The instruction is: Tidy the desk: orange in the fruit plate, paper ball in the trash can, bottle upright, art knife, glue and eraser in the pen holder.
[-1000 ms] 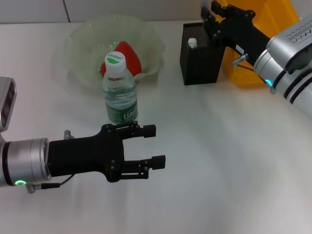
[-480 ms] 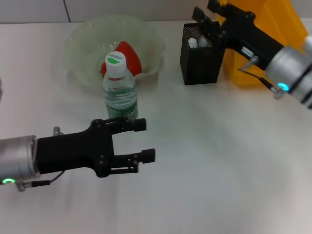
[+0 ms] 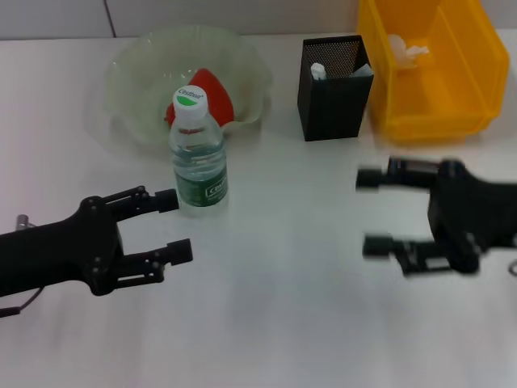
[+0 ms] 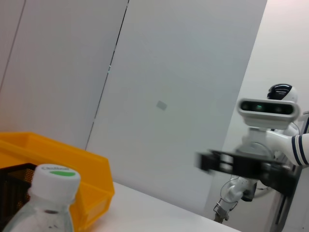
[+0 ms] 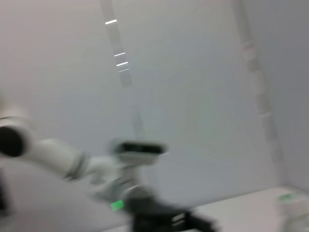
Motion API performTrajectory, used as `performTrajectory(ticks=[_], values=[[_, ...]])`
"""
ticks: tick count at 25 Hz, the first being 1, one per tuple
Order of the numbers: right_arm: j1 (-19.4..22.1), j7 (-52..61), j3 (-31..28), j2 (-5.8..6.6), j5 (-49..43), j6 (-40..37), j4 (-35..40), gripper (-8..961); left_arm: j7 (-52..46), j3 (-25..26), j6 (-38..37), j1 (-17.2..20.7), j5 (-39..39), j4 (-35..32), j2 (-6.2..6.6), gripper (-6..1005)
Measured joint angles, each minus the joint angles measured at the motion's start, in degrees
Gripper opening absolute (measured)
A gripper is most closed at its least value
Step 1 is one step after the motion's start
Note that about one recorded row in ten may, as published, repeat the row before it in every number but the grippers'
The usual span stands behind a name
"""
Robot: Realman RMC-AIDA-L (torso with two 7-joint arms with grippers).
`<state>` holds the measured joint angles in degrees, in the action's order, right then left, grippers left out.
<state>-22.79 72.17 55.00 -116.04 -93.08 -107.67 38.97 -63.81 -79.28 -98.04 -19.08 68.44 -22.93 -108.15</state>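
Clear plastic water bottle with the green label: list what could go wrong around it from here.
1. The clear plastic water bottle stands upright just beyond the open left gripper; a sideways swing could tip it.
2. If it falls backward it may strike the translucent fruit plate close behind it, where the orange lies.
3. The open right gripper hovers over bare desk in front of the black mesh pen holder; a careless forward move might knock it.

Bright even light; right gripper [image 3: 367, 212] motion-blurred; right wrist view smeared.
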Motion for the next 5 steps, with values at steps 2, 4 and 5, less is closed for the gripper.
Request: performTrajectory(ticks=[2, 4, 5], values=[[-0.7, 0.0, -0.2, -0.67, -2.5, -1.9, -0.7, 773, 0.0, 1.9, -1.0, 0.2, 2.1, -0.3, 0.35, 798], [-0.9, -0.2, -0.1, -0.97, -2.8, -1.6, -0.7, 792, -0.1, 2.9, -1.3, 0.2, 3.1, -0.6, 0.37, 798], [-0.9, -0.2, -0.1, -0.97, -2.8, -1.6, -0.7, 792, -0.1, 2.9, -1.3, 0.2, 3.1, -0.6, 0.37, 798]])
